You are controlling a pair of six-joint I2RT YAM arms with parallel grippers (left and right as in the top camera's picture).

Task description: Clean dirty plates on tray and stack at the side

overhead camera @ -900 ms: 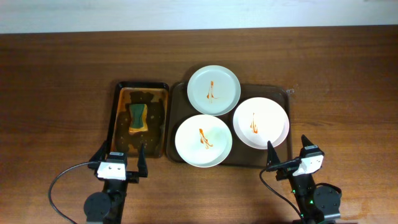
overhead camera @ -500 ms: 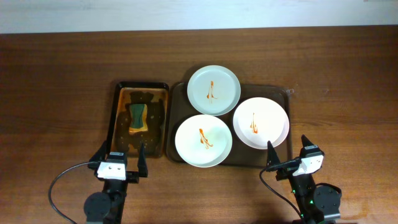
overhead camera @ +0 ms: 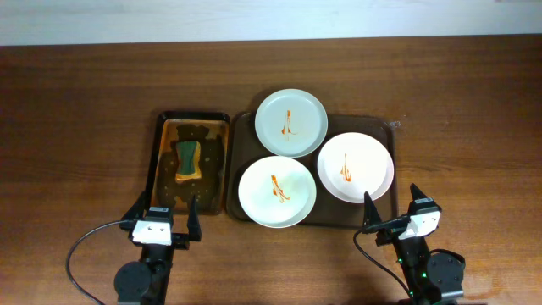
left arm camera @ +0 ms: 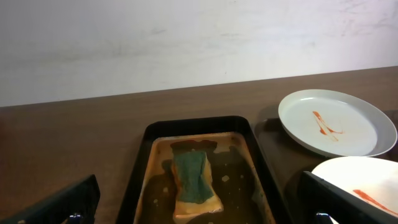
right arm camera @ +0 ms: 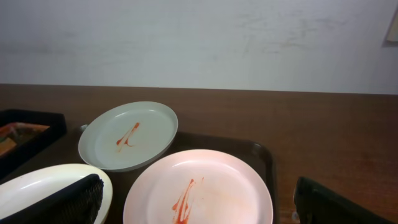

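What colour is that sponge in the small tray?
The sponge is green over yellow; left wrist view shows it best.

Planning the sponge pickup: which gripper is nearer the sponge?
Left. The left gripper sits open just short of the small tray holding the sponge; the right gripper is well off to the side, facing the plates.
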